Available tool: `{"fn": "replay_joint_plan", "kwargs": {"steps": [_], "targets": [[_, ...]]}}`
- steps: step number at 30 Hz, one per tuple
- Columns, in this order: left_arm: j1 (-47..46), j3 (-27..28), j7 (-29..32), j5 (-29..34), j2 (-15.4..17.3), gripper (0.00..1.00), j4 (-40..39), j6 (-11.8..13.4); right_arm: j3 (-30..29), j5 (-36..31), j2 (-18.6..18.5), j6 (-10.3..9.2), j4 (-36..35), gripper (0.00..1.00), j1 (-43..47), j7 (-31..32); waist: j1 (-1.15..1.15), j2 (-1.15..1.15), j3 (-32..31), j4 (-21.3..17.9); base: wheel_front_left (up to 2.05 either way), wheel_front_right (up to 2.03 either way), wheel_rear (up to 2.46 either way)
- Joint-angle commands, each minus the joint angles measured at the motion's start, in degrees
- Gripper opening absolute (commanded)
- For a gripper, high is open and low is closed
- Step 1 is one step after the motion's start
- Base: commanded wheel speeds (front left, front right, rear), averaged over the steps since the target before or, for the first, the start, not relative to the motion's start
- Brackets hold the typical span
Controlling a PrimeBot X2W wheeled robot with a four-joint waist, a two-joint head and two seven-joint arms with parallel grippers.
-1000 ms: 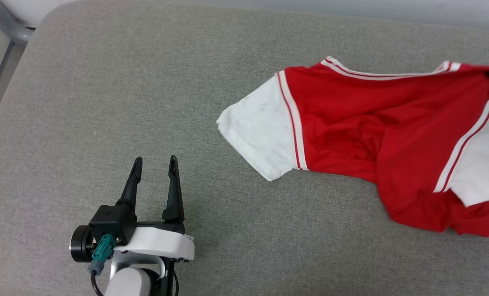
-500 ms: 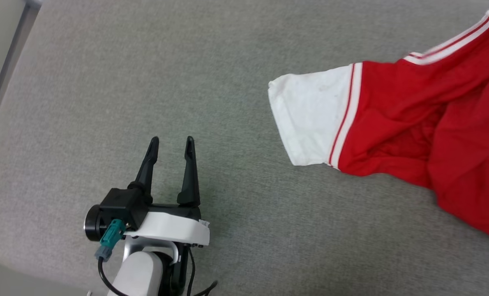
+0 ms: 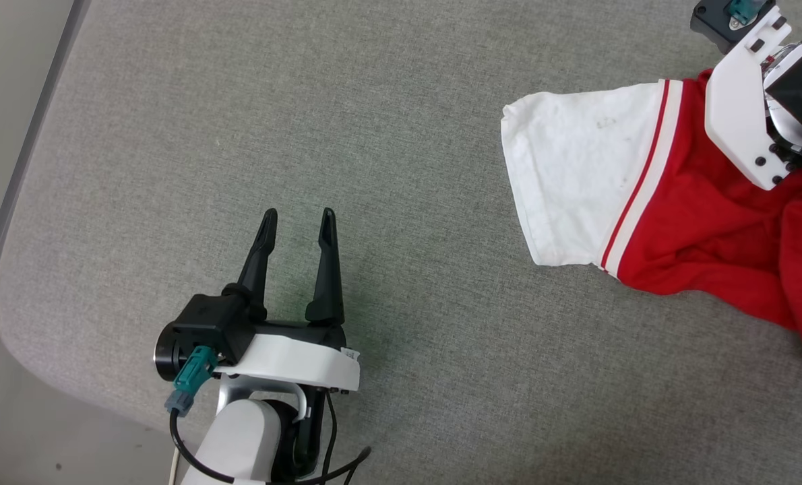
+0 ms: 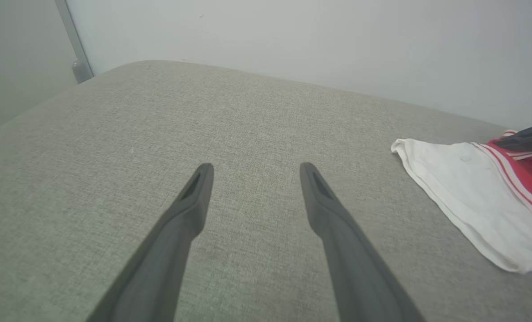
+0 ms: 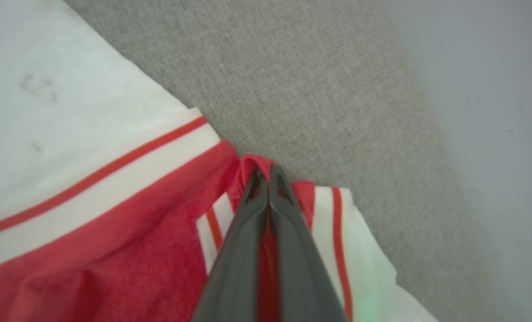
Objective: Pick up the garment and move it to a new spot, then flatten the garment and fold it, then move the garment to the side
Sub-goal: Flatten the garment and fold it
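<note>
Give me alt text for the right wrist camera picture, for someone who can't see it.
The right gripper, dark jaws shut, pinches a raised fold of a red jersey-style T-shirt with white sleeves and red-and-white striped trim. The shirt lies crumpled on a grey woven fabric surface.

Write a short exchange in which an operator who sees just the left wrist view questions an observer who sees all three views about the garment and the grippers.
Operator: Is the garment held?
Observer: Yes. The right wrist view shows the right gripper shut on a red fold beside the striped trim.
Operator: Where on the grey cushion is my left gripper?
Observer: The head view shows it by the cushion's rounded near corner, on the robot's left.
</note>
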Motion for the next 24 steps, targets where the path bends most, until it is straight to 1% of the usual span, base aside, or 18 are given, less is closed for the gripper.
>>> {"fn": "replay_joint_plan", "kwargs": {"steps": [1,5,6,7,9,11,15,18,21,24], "targets": [[-0.76,-0.09,-0.15,-0.07,-0.06,1.00,0.05,0.23,0.60,0.53,0.44,-0.02,0.73,0.00,1.44,-0.51,-0.01,0.00,-0.10,-0.15,0.00,0.00,0.00],[-0.79,0.24,-0.15,0.59,-0.06,1.00,0.44,0.06,0.87,1.46,1.02,-0.02,1.30,0.00,1.33,-4.15,-0.01,0.00,-1.07,-1.16,0.00,0.00,0.00],[-0.62,0.28,-0.15,0.70,-0.06,1.00,0.62,0.06,0.84,1.32,0.64,-0.02,1.14,0.71,1.26,-5.42,-0.01,0.00,-1.59,-1.37,0.00,0.00,0.00],[-0.37,0.45,-0.15,1.08,-0.05,1.00,0.76,0.10,0.81,1.51,0.26,-0.05,1.17,1.00,1.50,-6.66,-0.01,0.00,-2.16,-1.62,0.00,0.00,0.00],[0.39,1.21,-0.15,1.71,-0.04,1.00,1.02,0.22,0.93,0.80,-0.27,-0.03,-0.19,1.00,3.50,-7.94,-0.01,0.00,-3.63,-2.44,0.00,0.00,0.00],[1.38,2.07,-0.15,2.60,-0.05,1.00,1.18,0.12,0.75,1.09,-1.58,-0.05,-2.09,1.00,3.59,-11.52,-0.01,0.00,-5.31,-3.38,0.00,0.00,0.00],[3.39,3.74,-0.15,4.34,-0.04,1.00,1.30,-0.33,0.86,4.57,-4.98,-0.05,-5.71,1.00,6.41,-17.79,-0.01,0.00,-9.01,-5.28,0.00,0.00,0.00],[5.38,5.10,-0.15,5.69,-0.04,1.00,1.25,-0.34,-0.61,7.55,-8.29,-0.05,-8.75,1.00,7.89,-21.43,-0.01,0.00,-11.71,-6.85,0.00,0.00,0.00],[7.07,6.41,-0.15,6.81,-0.06,1.00,1.02,-0.70,-2.40,9.47,-11.64,-0.05,-11.85,1.00,9.61,-22.96,-0.01,0.00,-13.81,-8.48,0.00,0.00,0.00],[8.66,7.35,-0.15,7.53,-0.04,1.00,0.90,-1.08,-4.15,10.70,-15.24,-0.05,-15.03,1.00,10.86,-21.62,-0.01,0.00,-15.54,-9.67,0.00,0.00,0.00]]}}
